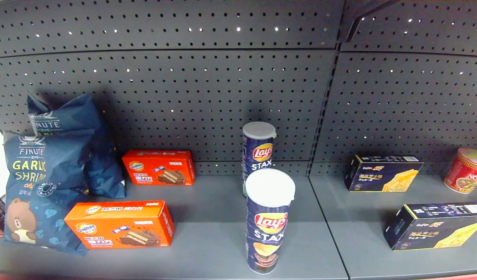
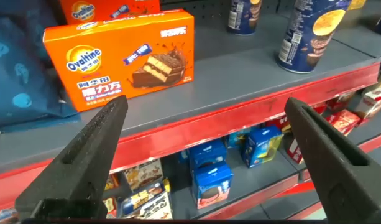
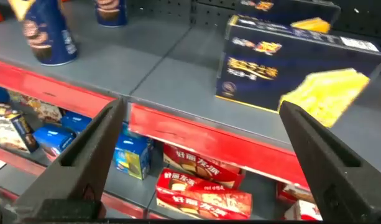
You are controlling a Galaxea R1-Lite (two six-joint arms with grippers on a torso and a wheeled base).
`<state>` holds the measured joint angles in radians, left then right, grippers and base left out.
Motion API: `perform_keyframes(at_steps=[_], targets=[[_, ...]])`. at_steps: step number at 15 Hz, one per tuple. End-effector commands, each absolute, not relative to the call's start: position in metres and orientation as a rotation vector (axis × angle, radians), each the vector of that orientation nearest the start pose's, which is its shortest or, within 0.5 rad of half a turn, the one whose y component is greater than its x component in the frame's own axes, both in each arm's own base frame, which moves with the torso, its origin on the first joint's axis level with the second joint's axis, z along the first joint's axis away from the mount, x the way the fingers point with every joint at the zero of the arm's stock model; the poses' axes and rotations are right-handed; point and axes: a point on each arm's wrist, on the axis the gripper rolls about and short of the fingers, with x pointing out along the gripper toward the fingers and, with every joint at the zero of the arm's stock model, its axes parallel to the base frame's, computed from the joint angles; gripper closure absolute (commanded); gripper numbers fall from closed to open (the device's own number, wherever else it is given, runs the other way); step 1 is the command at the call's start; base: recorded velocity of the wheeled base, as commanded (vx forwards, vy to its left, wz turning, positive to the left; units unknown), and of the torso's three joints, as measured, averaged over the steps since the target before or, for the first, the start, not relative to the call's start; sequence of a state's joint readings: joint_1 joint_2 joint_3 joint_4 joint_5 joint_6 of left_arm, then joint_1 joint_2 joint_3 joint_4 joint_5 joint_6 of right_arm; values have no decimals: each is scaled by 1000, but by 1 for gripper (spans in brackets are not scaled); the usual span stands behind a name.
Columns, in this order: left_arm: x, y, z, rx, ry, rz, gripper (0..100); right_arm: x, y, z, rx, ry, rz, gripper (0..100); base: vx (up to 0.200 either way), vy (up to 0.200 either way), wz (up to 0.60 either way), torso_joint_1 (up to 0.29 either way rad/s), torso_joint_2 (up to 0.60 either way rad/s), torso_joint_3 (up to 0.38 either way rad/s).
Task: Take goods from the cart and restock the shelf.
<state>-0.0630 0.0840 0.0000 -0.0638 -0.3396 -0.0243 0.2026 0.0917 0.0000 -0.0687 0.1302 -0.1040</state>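
The left gripper is hanging just before the red front edge of the shelf, its fingers wide apart and holding nothing. The right gripper is hanging further right, also spread and empty. In the near row are standing, left to right, a blue bag, an orange box, a chips can and a dark box. Behind each one a second of its kind is standing, and at the far right a red cup.

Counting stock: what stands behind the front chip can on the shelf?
A second chip can, upright. The front chip can covers its lower part.
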Motion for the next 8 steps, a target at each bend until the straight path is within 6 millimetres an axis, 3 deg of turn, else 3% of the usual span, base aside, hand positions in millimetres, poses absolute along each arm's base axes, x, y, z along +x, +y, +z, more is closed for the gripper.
perform_keyframes(at_steps=[1, 8], targets=[[-18, -6, 84, -26, 26, -402, 0, -16, 0, 84, -107, 9, 352, 0, 0, 0, 0, 0, 0, 0], [-18, -6, 84, -36, 28, -398, 0, -15, -1, 85, -45, 16, 307, 0, 0, 0, 0, 0, 0, 0]])
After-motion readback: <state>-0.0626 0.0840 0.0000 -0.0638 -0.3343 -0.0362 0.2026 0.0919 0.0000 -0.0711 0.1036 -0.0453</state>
